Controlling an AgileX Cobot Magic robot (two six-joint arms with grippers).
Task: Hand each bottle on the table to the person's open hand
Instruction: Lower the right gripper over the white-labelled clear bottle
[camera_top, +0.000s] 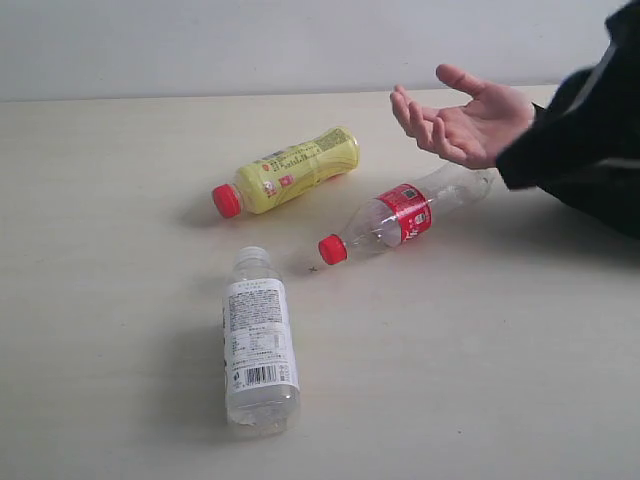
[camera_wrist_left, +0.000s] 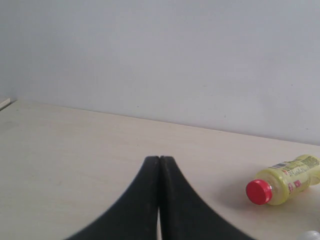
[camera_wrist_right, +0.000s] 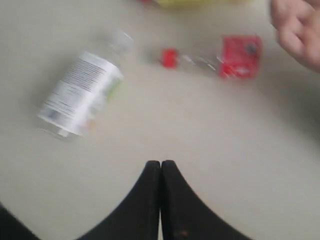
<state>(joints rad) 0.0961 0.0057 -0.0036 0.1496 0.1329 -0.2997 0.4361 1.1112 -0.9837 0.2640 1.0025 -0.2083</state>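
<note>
Pale beige tabletop (camera_top: 520, 380) fills almost the whole exterior view, and only a blur of the right arm shows in it, so I go by the wrist cameras for my tools. The left pincer (camera_wrist_left: 159, 159) and the right pincer (camera_wrist_right: 160, 163) are both pressed closed, tip against tip, with nothing between them. Nearest the camera, at lower centre-left of the exterior frame, the white-label bottle (camera_top: 258, 345) lies on its side, cap pointing away. Past it, at mid-frame, the red-label bottle (camera_top: 403, 213) lies slantwise, its red cap toward the lower left and its clear base ending just below the person's open hand (camera_top: 462, 122), which waits palm-up at upper right. The yellow bottle (camera_top: 292, 172) lies farther back, left of centre, and a plain grey wall (camera_top: 200, 45) closes the scene. I count three bottles; a fourth I cannot find. Nothing is lifted yet, so I judge the job to be at its first pick. The right wrist camera, smeared as it is, looks down on the white-label and red-label bottles, so I would use that arm. I would spread the jaws before descending and turn them square across the barrel at the label. I would close gently, since thin plastic may squash or roll away, then carry to the palm and release only once the bottle rests there.
</note>
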